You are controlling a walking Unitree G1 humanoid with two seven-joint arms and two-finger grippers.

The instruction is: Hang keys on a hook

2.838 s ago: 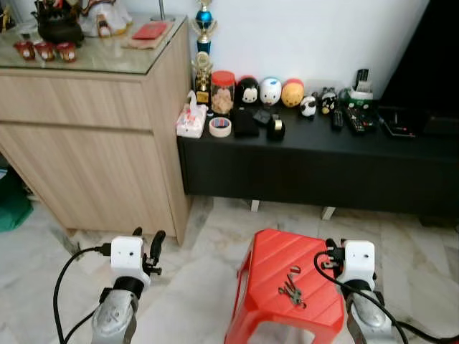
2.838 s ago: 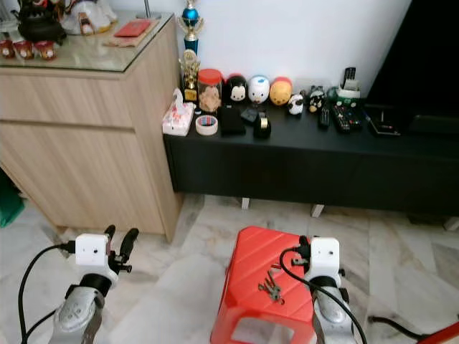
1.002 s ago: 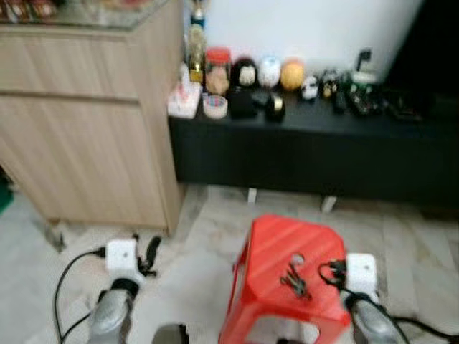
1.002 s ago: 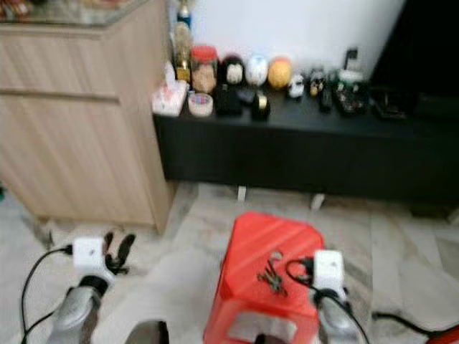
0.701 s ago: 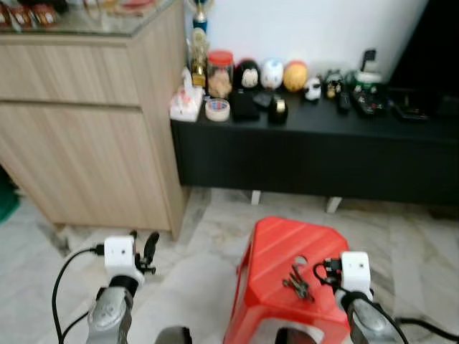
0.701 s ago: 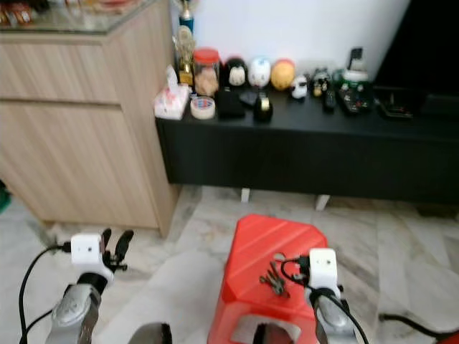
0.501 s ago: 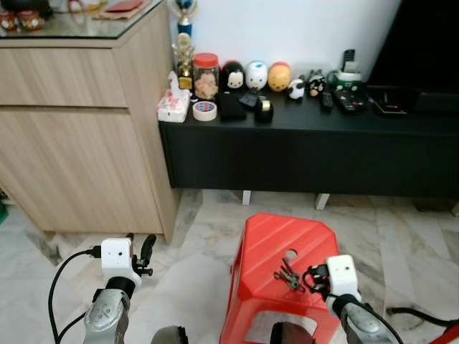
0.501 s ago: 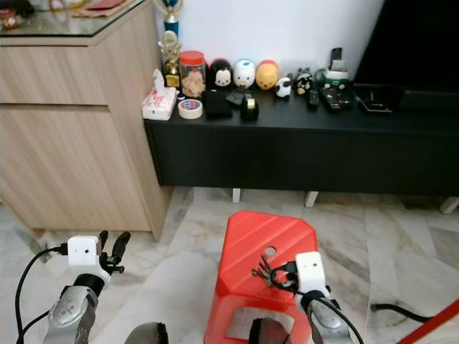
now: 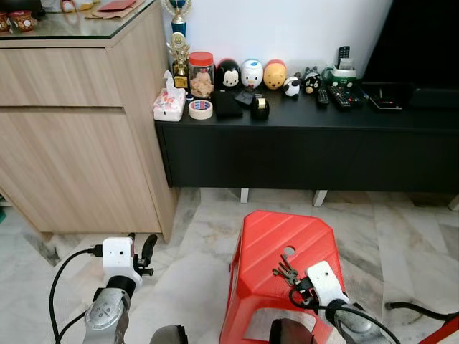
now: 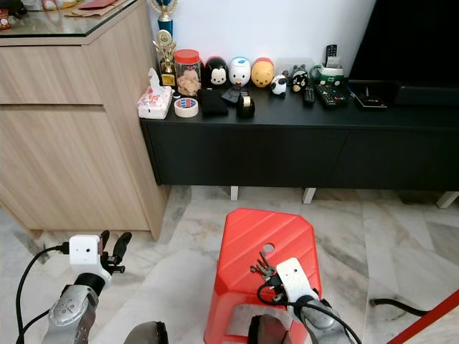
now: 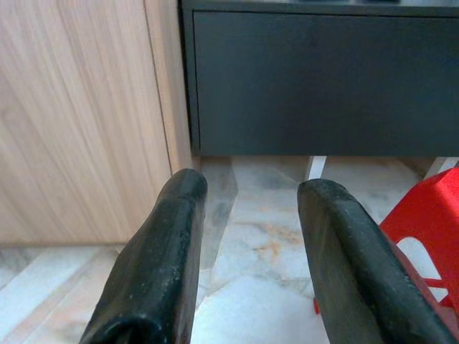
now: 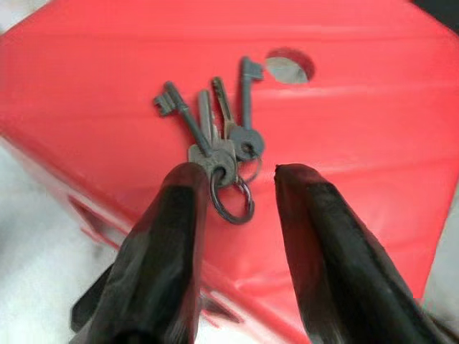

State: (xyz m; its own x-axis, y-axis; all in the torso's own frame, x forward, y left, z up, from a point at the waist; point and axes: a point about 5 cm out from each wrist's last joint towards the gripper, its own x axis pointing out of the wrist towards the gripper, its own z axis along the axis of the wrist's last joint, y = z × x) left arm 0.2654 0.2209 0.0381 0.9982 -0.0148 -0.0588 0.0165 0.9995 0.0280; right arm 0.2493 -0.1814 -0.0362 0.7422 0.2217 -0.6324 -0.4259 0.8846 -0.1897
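The keys (image 12: 215, 147) are lying flat on the red stool (image 9: 269, 236), near its hole, within easy reach. The right gripper (image 12: 233, 188) is hanging just over them, fingers spread wide around the ring, likely for a pinch. The left gripper (image 11: 247, 208) is idling open near the wooden cabinet (image 9: 79, 136).
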